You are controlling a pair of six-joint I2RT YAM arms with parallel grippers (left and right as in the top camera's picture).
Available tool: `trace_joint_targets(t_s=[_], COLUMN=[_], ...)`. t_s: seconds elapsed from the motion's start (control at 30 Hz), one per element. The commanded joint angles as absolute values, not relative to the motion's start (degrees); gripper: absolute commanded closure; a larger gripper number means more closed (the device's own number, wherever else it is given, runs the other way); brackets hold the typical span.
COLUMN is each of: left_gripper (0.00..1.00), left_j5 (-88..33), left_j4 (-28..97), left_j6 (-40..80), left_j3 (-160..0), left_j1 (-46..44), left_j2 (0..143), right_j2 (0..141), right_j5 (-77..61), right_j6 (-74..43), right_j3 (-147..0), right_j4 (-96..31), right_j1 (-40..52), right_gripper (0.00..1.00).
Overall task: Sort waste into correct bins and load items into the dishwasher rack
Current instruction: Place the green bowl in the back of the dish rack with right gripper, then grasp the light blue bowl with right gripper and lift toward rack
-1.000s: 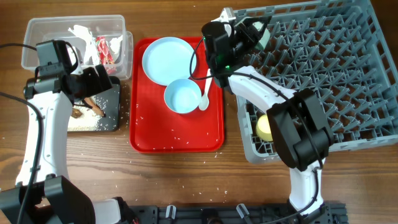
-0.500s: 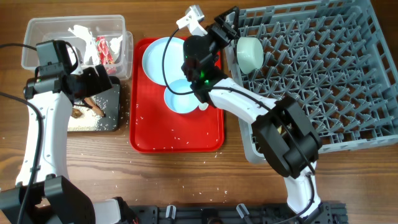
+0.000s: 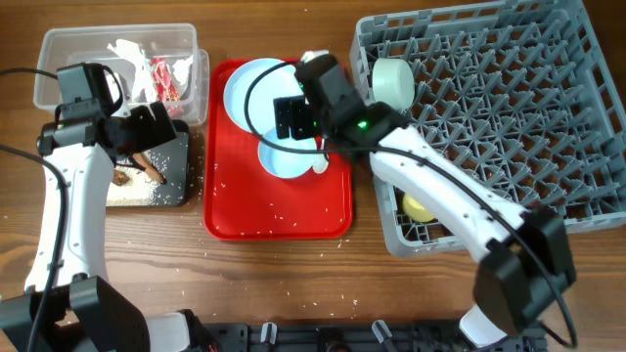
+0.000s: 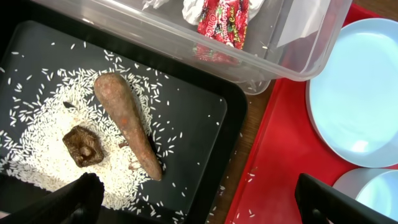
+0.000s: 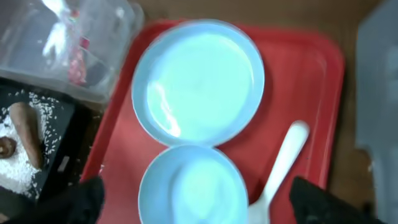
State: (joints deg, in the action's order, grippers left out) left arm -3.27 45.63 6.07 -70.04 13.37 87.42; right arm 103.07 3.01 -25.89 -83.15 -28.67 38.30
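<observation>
1. Wooden counter (image 3: 391, 293), seen from above. Clock directions follow the overhead view, with 12 o'clock at the top edge.
2. The dishwasher rack (image 3: 509, 127) fills the 3 o'clock side. A white bowl (image 3: 393, 80) lies on its side in the rack's 10 o'clock corner, and a yellow cup (image 3: 418, 205) sits in its 7 o'clock corner.
3. A red tray (image 5: 311, 81) at centre carries the plate (image 5: 199, 81). The teal bowl (image 5: 193, 186) is at the plate's 6 o'clock and the white spoon (image 5: 283, 162) at that bowl's 3 o'clock.
4. The clear tub (image 4: 186, 43) at 10 o'clock holds the wrapper (image 4: 224, 15) among white scraps.
5. The black tray (image 4: 193, 124) lies at the tub's 6 o'clock. It holds the rice crumbs (image 4: 43, 155), the stick scrap (image 4: 127, 121) and the brown lump (image 4: 82, 144). The lump sits near the scrap's 9 o'clock, apart from it.
6. The left end effector (image 4: 198, 193) hangs over the black tray's 3 o'clock edge, its fingers spread wide with nothing between them.
7. The right end effector (image 5: 196, 199) hovers above the plate and teal bowl, its fingers likewise wide apart and empty.
8. Loose grains dot the red tray and the counter.
</observation>
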Motion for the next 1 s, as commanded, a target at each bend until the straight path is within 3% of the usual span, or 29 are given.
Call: trace_joint_targets(t_s=[0.0, 0.1, 0.23, 0.37, 0.6, 0.67, 0.73, 0.87, 0.97], left_gripper=[0.0, 0.0, 0.0, 0.0, 0.0, 0.0, 0.0, 0.0, 0.0], left_j5=[-3.55, -3.55, -3.55, -3.55, -3.55, -3.55, -3.55, -3.55, -3.55], left_j4=[45.5, 45.5, 45.5, 45.5, 45.5, 45.5, 45.52, 45.5, 45.5], left_j6=[5.34, 5.32, 5.34, 5.34, 5.32, 5.32, 5.32, 5.32, 5.32], left_j3=[-70.85, -70.85, -70.85, -70.85, -70.85, -70.85, -70.85, -70.85, -70.85], left_j1=[13.58, 13.56, 13.56, 13.56, 13.58, 13.56, 13.58, 13.56, 13.56], left_j2=[86.46, 86.46, 86.46, 86.46, 86.46, 86.46, 86.46, 86.46, 86.46], right_j2=[108.25, 112.62, 117.71, 118.19, 107.61, 98.1, 88.33, 85.65, 88.99], right_j5=[1.23, 1.19, 0.71, 0.08, 1.41, 14.15, 36.29, 63.16, 65.43], right_j6=[-34.61, -35.11, -35.16, -35.18, -28.21, -28.53, -27.97, -11.25, -2.13], right_j3=[-82.0, -82.0, -82.0, -82.02, -86.67, -87.92, -87.92, -85.49, -81.78], right_j4=[-32.34, -34.61, -35.18, -34.76, -40.18, -44.05, -45.87, -50.85, -50.81], right_j1=[38.39, 38.39, 38.39, 38.37, 36.38, 34.96, 33.98, 32.6, 28.58], right_gripper=[0.19, 0.47, 0.64, 0.93, 0.96, 0.96, 0.96, 0.96, 0.96])
